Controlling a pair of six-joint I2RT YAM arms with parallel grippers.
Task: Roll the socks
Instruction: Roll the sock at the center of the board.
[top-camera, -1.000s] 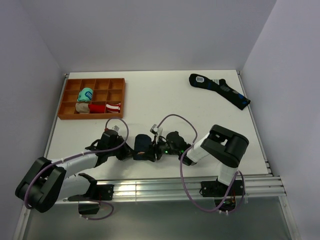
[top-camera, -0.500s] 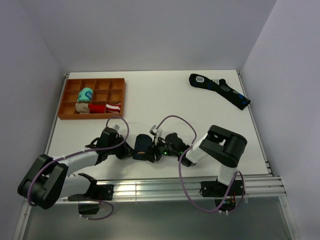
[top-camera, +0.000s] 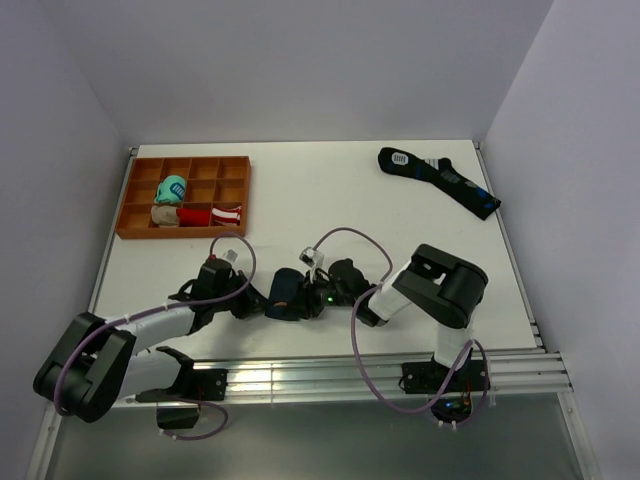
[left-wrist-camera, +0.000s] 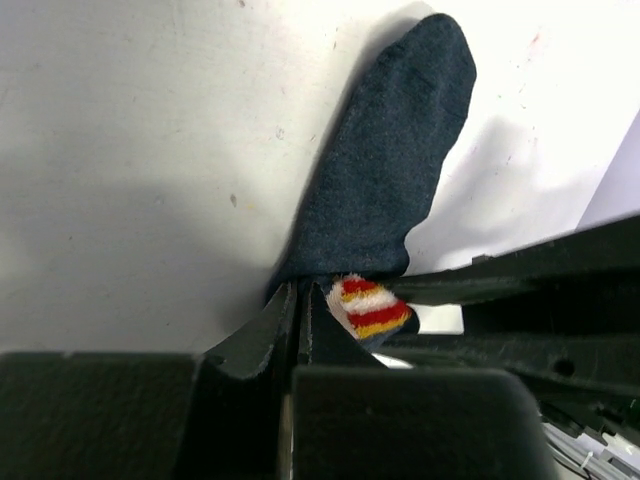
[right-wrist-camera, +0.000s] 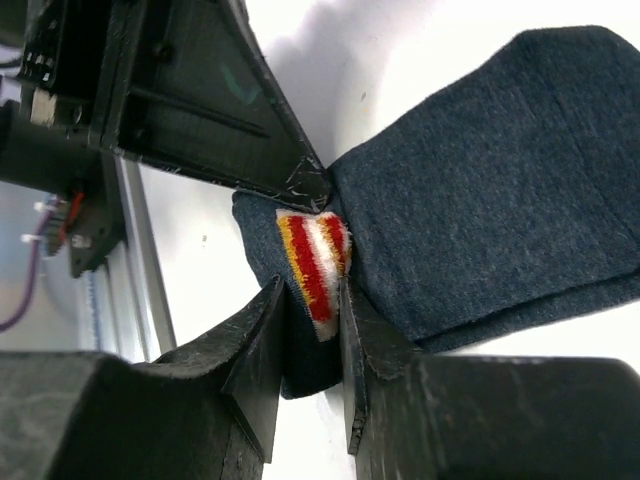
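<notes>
White counter (top-camera: 330, 200) carries the socks (top-camera: 287, 294) near its near edge. The left gripper (left-wrist-camera: 300, 292) and the right gripper (right-wrist-camera: 312, 296) both pinch the socks' striped end, jaws almost closed.

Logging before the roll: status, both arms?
Left gripper shut on edge of short dark navy fabric socks. Right gripper shut on their red-white-yellow striped patch end. Socks unrolled; grippers crowd each other, nothing else close.

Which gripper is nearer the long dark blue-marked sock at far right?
Right. Right gripper sits left of the long dark sock, nearer the arms; left gripper is slightly farther left, at the navy socks.
</notes>
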